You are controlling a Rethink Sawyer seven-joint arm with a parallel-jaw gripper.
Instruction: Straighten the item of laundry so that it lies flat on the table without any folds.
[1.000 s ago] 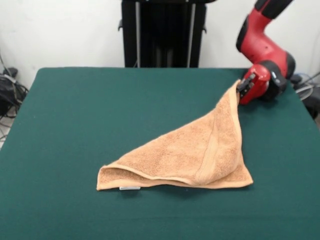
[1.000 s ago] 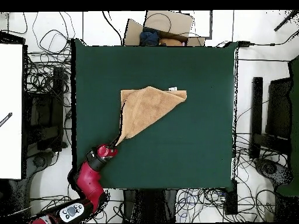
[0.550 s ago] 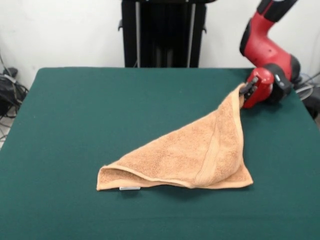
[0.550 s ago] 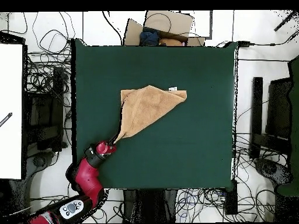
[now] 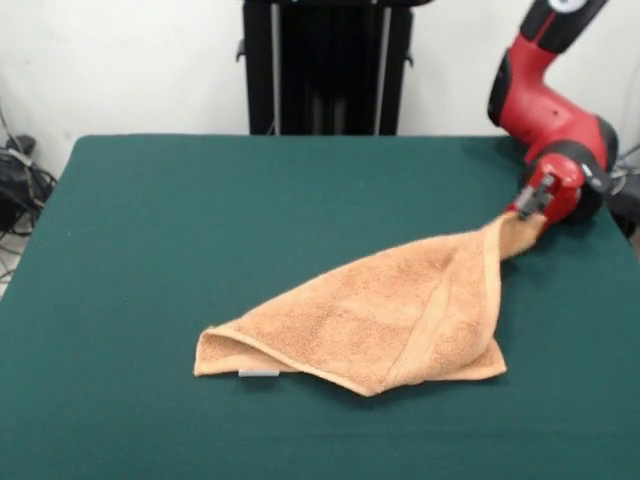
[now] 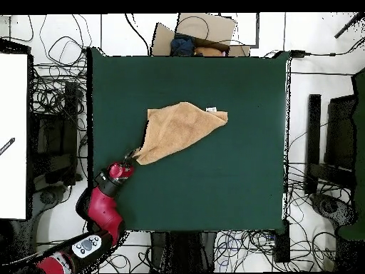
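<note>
My claw (image 5: 533, 203) is clamped on one corner of the towel (image 5: 390, 315), holding it just above the table (image 5: 200, 220) near a side edge. The towel's remainder lies folded near the table's middle, white tag (image 5: 259, 374) showing.

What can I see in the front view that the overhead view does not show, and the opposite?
Only the front view shows the towel's folded layers, the lifted corner rising toward the gripper, and the black pedestal. Only the overhead view shows the whole table, the cables around it and the cardboard box beyond it. Both show the gripper shut on one towel corner and the small white tag.
</note>
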